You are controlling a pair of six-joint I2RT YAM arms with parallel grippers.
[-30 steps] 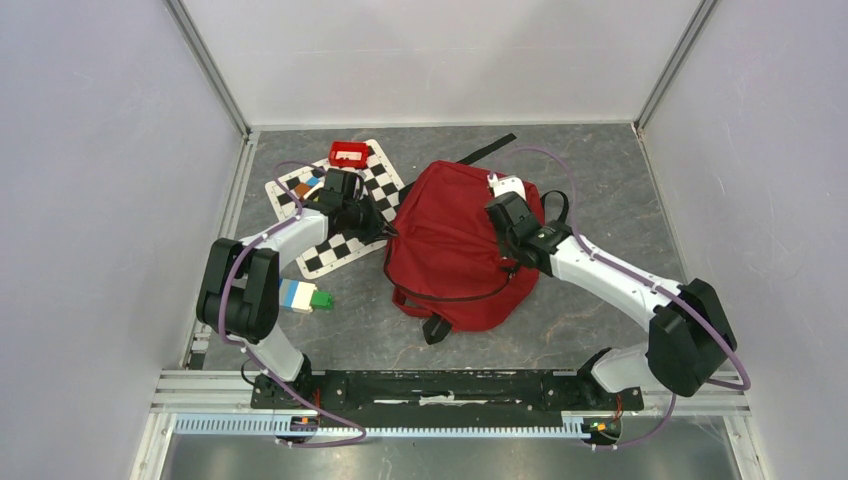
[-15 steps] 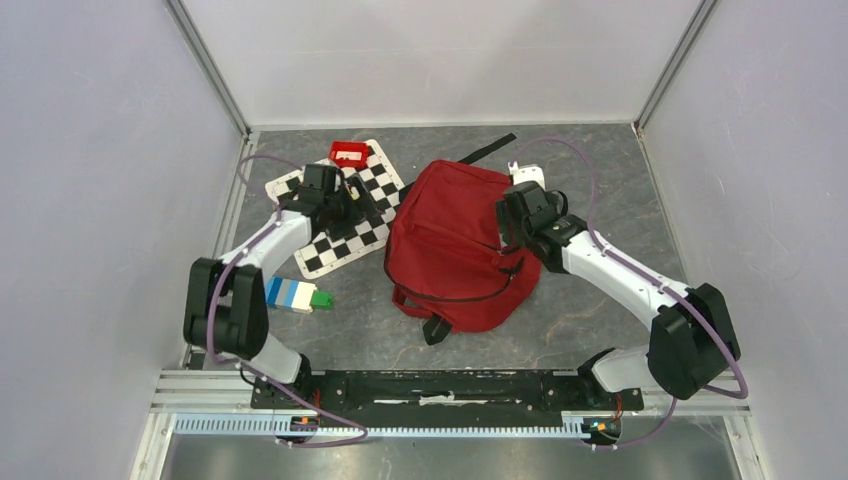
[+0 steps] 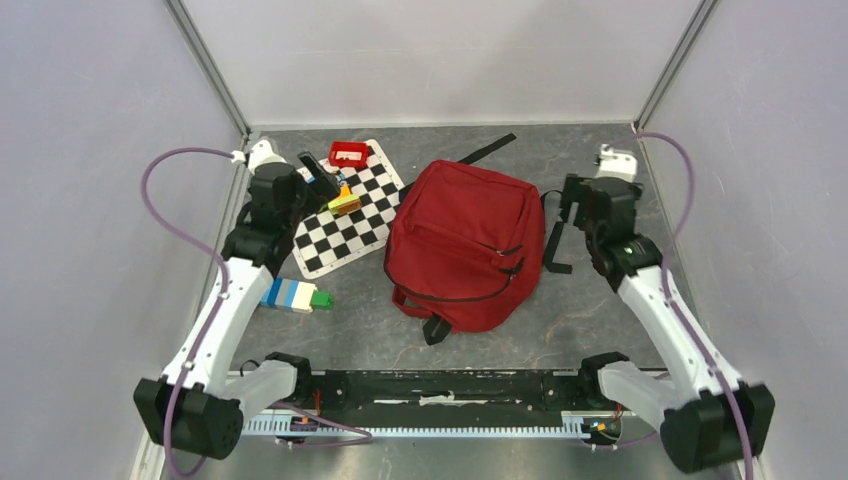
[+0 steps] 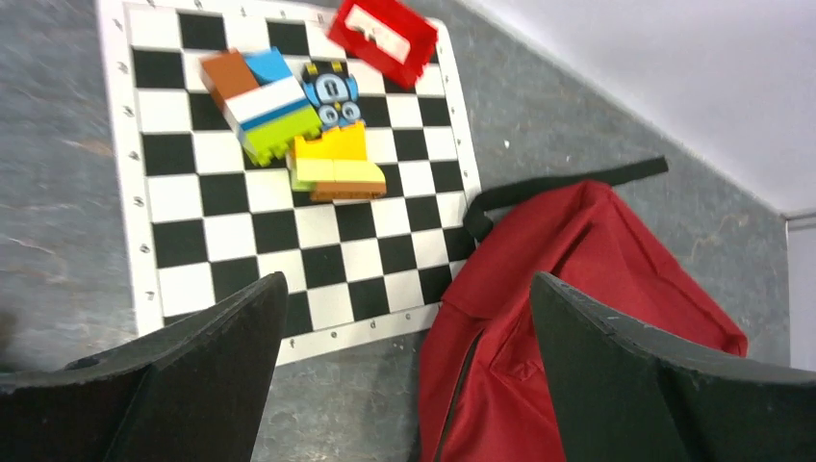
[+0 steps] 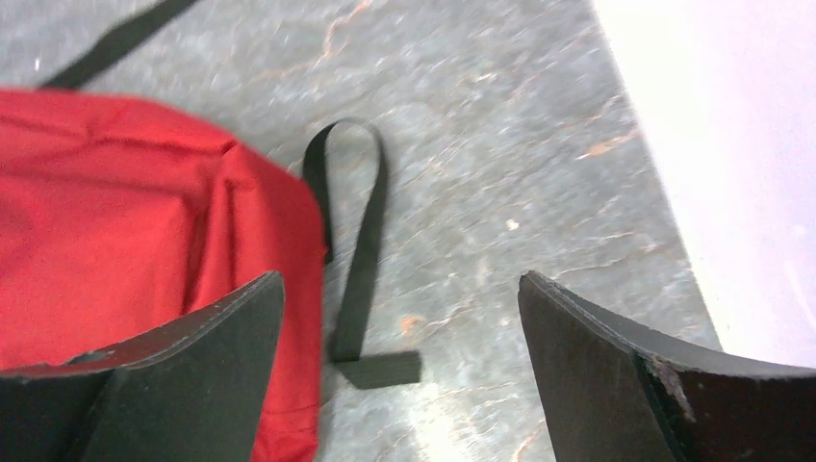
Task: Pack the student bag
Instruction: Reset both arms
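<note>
**Hovering Wide and Empty on Either Side of the Bag**

The student bag (image 3: 462, 245) is lying flat at the centre of the top view on the grey table (image 3: 570, 320), its black carry loop (image 5: 356, 241) trailing off its right edge. No mouth is gaping (the dark zip lines are looking closed, though I cannot be sure from above), so by my reading nothing is going in yet.

The left gripper (image 4: 404, 279) is hanging above the chessboard (image 4: 241, 231) in the upper left, jaws spread wide and holding nothing. It is looking down on a cluster of toy blocks (image 4: 298, 125) sitting on the board and a small red box (image 4: 382, 38) perching at the board's far corner, which is suggesting it is sizing up a first pick. A separate bar of blue, white and green blocks (image 3: 293, 295) is lying off the board, toward the lower left.

The right gripper (image 5: 399, 279) is hovering just right of the bag, over the loop, equally wide apart and empty. I am judging that it is standing ready to catch fabric or a zip pull, since the bag is needing opening before the loose items are fitting inside. The cloth is looking limp, so one arm is probably having to hold the mouth apart while the other is loading.
</note>
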